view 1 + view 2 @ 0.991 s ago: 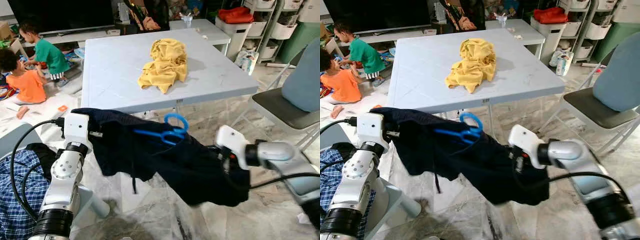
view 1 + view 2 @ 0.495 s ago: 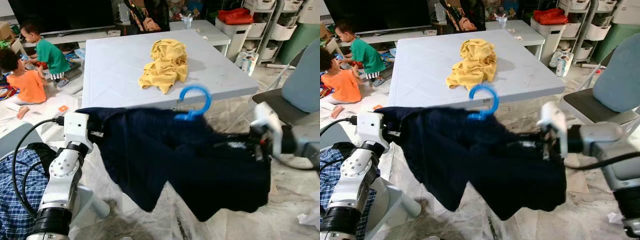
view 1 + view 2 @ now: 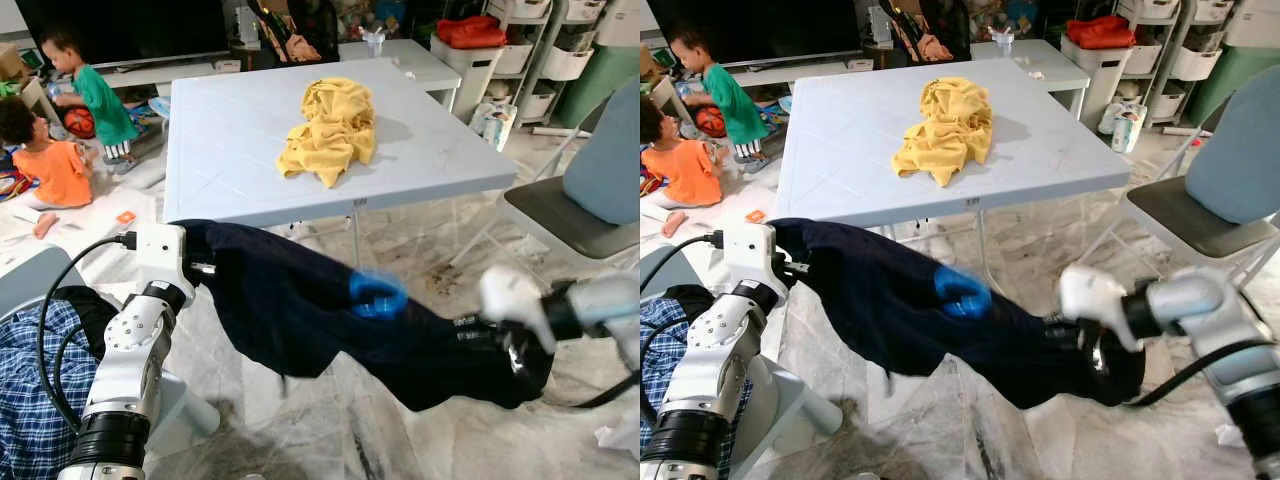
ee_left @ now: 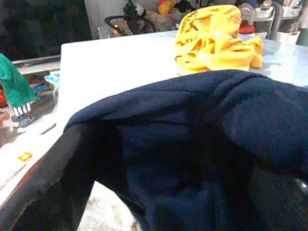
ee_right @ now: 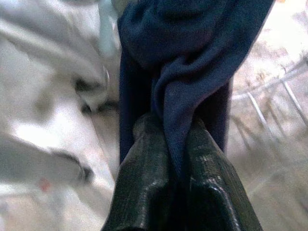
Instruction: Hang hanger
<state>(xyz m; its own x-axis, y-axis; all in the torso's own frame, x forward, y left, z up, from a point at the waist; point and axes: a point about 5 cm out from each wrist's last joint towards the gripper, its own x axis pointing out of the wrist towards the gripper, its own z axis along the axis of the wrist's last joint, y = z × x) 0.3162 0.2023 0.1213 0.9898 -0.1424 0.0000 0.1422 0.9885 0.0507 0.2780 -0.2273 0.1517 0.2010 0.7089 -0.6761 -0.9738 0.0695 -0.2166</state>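
Holding the dark blue shorts [image 3: 330, 320] stretched between both arms, the robot should keep the blue hanger [image 3: 378, 296] up and steady so it does not slip out. The right gripper [image 5: 178, 163] is squeezed tight on a fold of cloth. The left gripper [image 3: 205, 268] holds up the other end of the cloth. Half a second ago the hanger stood higher and the right arm was raised; now both are lower and blurry.
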